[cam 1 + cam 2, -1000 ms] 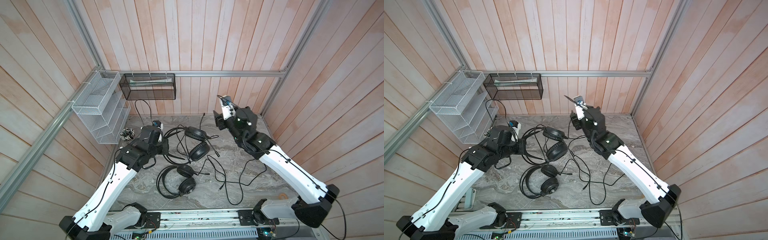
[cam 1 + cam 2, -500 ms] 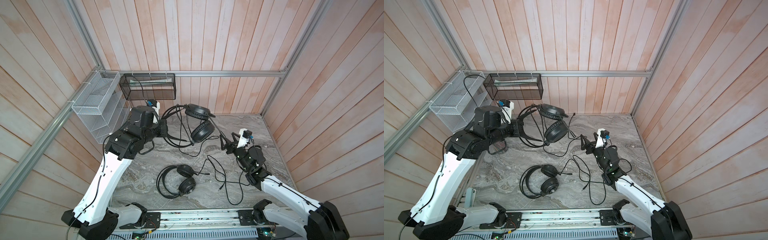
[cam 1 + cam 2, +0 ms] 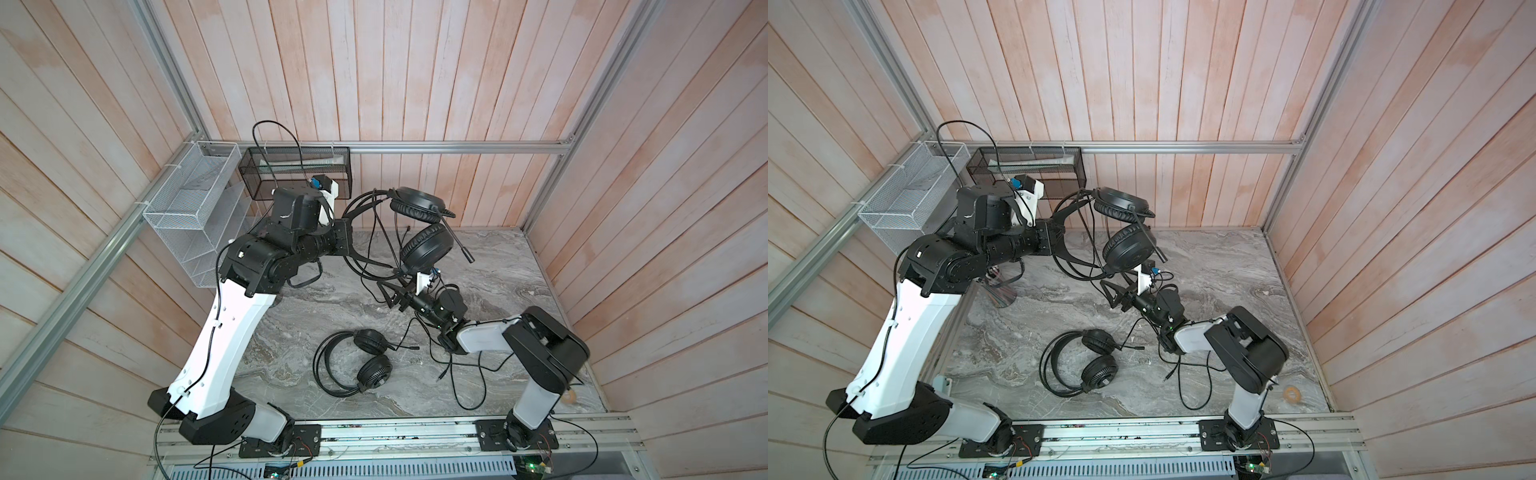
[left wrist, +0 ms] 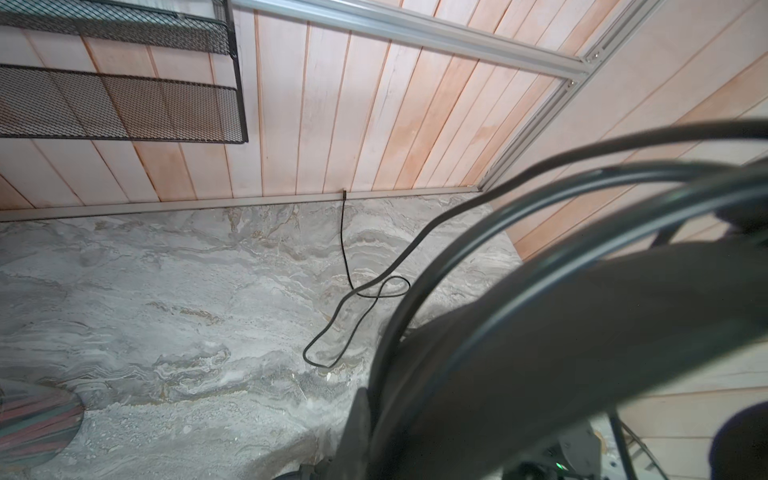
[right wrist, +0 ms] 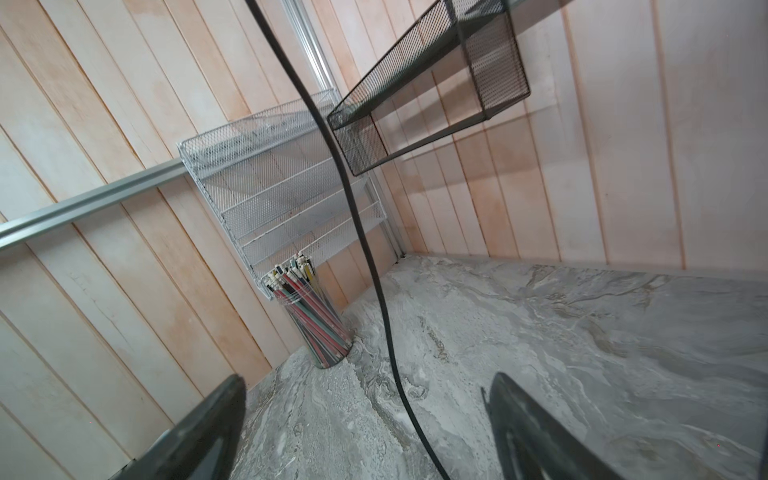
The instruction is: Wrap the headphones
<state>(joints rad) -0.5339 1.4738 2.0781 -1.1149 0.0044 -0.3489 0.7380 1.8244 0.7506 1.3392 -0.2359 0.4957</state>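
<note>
Wht rack (image 3: 183,208), blk mesh basket (image 3: 257,187) on wall; pencil cup (image 5: 322,328) beneath.

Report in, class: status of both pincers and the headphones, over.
Left pincer shut on raised headset, at headband. Right pincer open, cable between jaws. Second headset flat on table, unwrapped.

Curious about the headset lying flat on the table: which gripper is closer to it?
Right. The right gripper hovers just beyond the flat headset; the left gripper is farther back, holding the raised headset.

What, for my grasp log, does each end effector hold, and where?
Left end effector: raised black over-ear headset, by its wire headband. Right end effector: open, holding nothing.
</note>
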